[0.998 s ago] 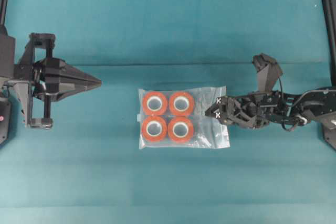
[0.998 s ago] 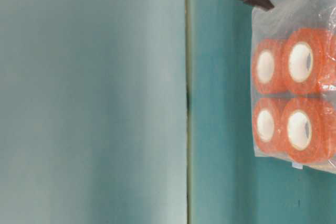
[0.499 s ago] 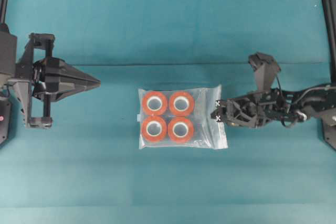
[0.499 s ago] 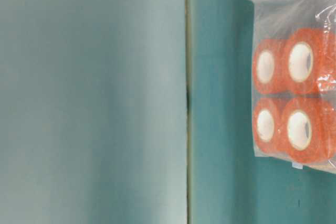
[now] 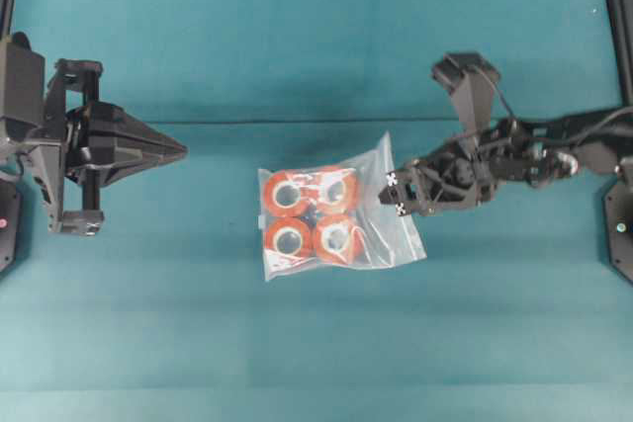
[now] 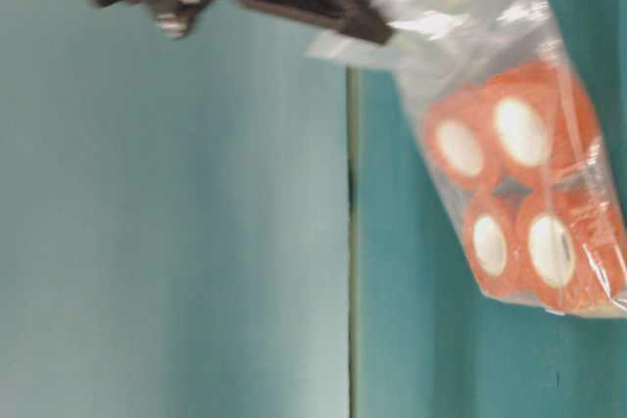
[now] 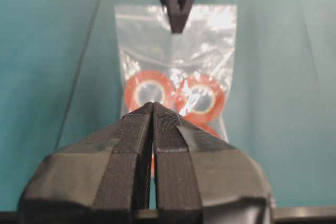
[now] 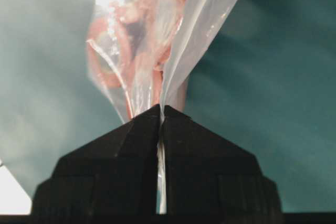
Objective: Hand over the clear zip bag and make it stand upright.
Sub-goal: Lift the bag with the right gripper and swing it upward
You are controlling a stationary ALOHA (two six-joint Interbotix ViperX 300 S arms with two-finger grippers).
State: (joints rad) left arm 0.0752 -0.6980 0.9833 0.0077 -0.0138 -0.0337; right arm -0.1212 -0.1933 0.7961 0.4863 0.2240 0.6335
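Note:
The clear zip bag (image 5: 341,210) with orange, white-cored tape rolls (image 5: 288,194) inside sits mid-table, its right end raised and tilted. My right gripper (image 5: 394,193) is shut on the bag's right edge; in the right wrist view the plastic (image 8: 178,56) runs pinched between the closed fingertips (image 8: 160,109). The table-level view shows the bag (image 6: 509,154) hanging from the gripper, its lower end still near the cloth. My left gripper (image 5: 181,152) is shut and empty at the far left, pointing toward the bag (image 7: 176,72), well apart from it.
A teal cloth (image 5: 316,46) covers the table, with a fold line running across behind the bag. Black arm mounts stand at the left (image 5: 20,96) and right (image 5: 621,224) edges.
My right gripper closed on the bag's right edge and lifted it, tilting the bag and shifting the rolls inside. The left arm stayed put.

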